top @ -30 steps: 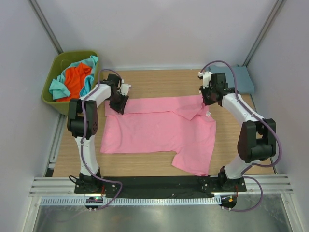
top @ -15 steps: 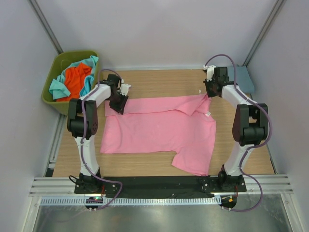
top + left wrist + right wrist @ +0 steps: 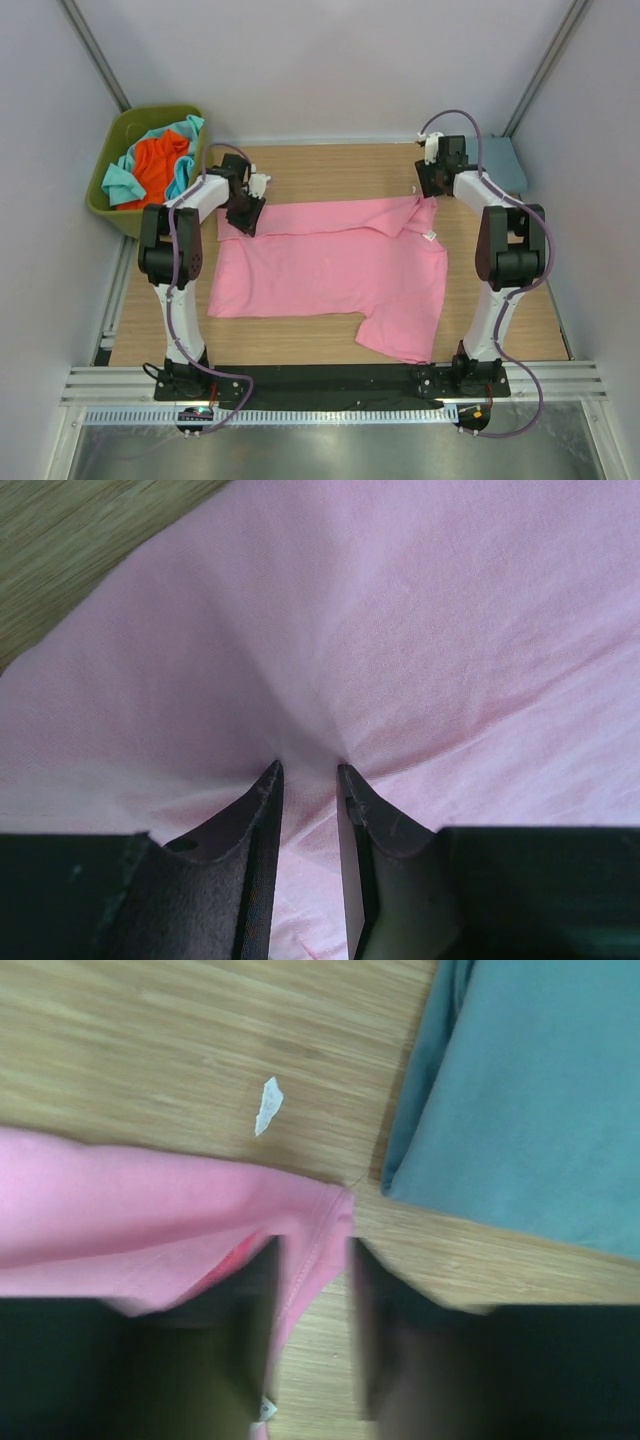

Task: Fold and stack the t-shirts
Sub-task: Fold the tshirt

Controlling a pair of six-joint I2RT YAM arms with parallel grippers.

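A: Pink t-shirt [image 3: 330, 270], where is it placed?
B: It is spread mostly flat across the middle of the table [image 3: 320, 160]. One sleeve is pointed toward 5 o'clock, and a rumpled fold is seen near its 1 o'clock corner.
A: Left gripper [image 3: 308, 770]?
B: It is set down at the 10 o'clock corner of the pink t-shirt. Pink cloth is lying between the parted fingers [image 3: 250, 820], with creases drawn into the gap.
A: Right gripper [image 3: 312, 1245]?
B: It is positioned at the 1 o'clock corner. The fingers are blurred but parted. The pink hem is lying in the gap beside bare wood, so nothing is clenched.
A: Other shirts?
B: The blue-grey t-shirt [image 3: 530, 1100] is laid at the table's 2 o'clock corner, just beside the pink hem, not touching it. The orange t-shirt [image 3: 155, 165] and teal t-shirt [image 3: 120, 182] are heaped in the green bin [image 3: 108, 215] at 10 o'clock.
A: Anything else?
B: A small white scrap [image 3: 268, 1106] is seen on the wood, at 12 o'clock of the pink hem.
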